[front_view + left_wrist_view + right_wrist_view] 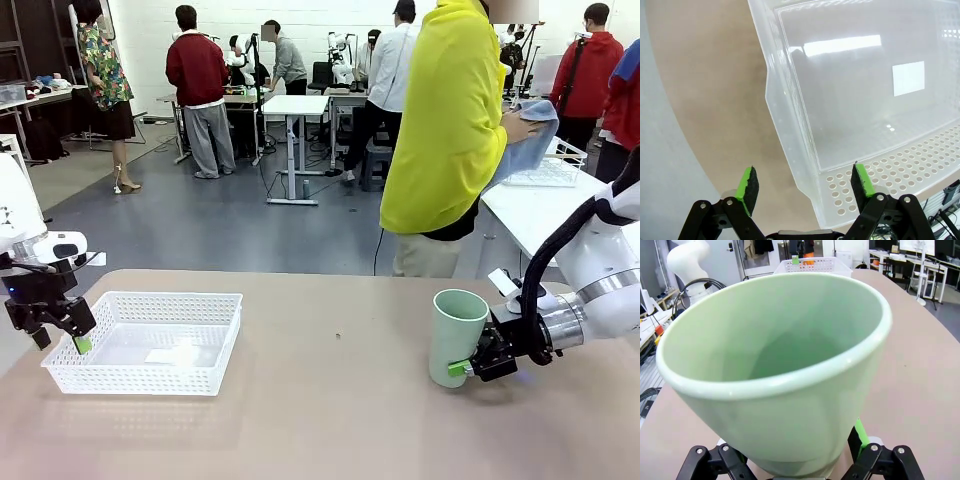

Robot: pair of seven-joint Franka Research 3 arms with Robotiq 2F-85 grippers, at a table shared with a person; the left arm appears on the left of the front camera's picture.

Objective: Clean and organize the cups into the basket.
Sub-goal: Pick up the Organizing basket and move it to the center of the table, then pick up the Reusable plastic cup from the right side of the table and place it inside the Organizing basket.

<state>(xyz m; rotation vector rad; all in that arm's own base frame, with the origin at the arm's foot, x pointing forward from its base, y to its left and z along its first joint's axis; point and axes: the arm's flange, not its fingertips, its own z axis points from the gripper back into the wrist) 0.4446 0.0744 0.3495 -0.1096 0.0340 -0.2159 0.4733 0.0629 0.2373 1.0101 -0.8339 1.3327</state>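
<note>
The tan worktop (330, 430) carries the shallow white lattice-mesh plastic basket (150, 340). Well right of the basket stands the pale mint green tumbler cup (458, 330), its base between the right hand's open fingers. The left hand (62, 340), fingers apart, straddles the basket's near-left corner wall.

I've got the basket (150, 297) on the worktop's (330, 410) left, cup (455, 325) upright at its right, well apart. Left gripper (62, 342) sits at the basket's left end, right gripper (461, 368) at the cup's base.
</note>
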